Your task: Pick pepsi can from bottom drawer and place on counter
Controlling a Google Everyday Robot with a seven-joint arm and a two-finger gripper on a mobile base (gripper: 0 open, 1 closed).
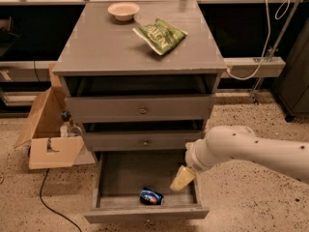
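The pepsi can [151, 196] lies on its side near the front of the open bottom drawer [116, 178], right of the middle. My gripper [182, 179] hangs at the end of the white arm over the drawer's right part, a little right of and above the can, apart from it. The counter [111, 42] is the cabinet's grey top, far above the gripper.
A white bowl [123, 10] and a green chip bag [160, 36] lie on the counter's far part. An open cardboard box [50, 134] stands on the floor left of the cabinet, with a black cable [48, 197] beside it. The two upper drawers are slightly pulled out.
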